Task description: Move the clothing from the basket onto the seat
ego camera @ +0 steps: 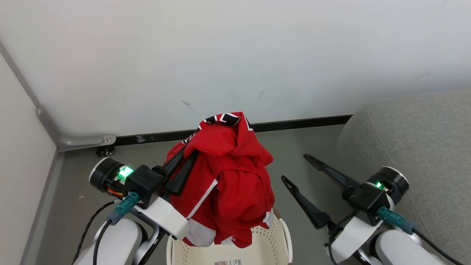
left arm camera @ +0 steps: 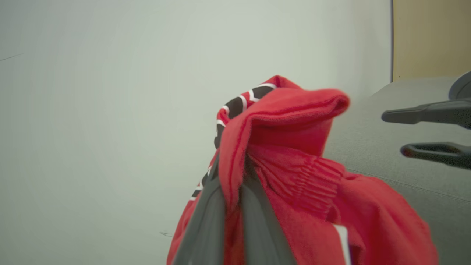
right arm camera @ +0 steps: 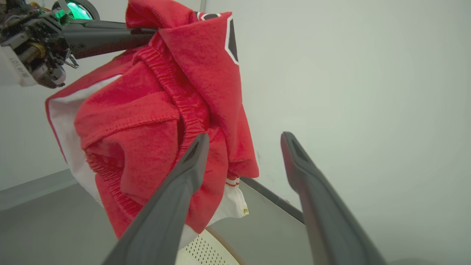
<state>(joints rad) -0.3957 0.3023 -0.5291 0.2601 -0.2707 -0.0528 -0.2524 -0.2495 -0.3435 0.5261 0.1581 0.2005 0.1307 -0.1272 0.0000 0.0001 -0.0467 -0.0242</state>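
The red clothing (ego camera: 228, 176) with white trim and black-and-white lettering hangs bunched in the air above the cream basket (ego camera: 272, 239), its lower hem near the rim. My left gripper (ego camera: 186, 162) is shut on the fabric, which drapes over its fingers (left arm camera: 211, 217). In the right wrist view the clothing (right arm camera: 162, 110) dangles from that left gripper (right arm camera: 147, 35) over the perforated basket wall (right arm camera: 206, 250). My right gripper (ego camera: 298, 171) stands open to the right of the clothing, nothing between its fingers (right arm camera: 191, 173). The grey seat (ego camera: 415, 140) rises at the right.
A white wall (ego camera: 235, 55) with a dark baseboard (ego camera: 301, 123) runs behind the basket. A metal corner rail with a small caster (ego camera: 106, 150) sits at the left. Grey floor (ego camera: 73, 191) lies between the wall and the basket.
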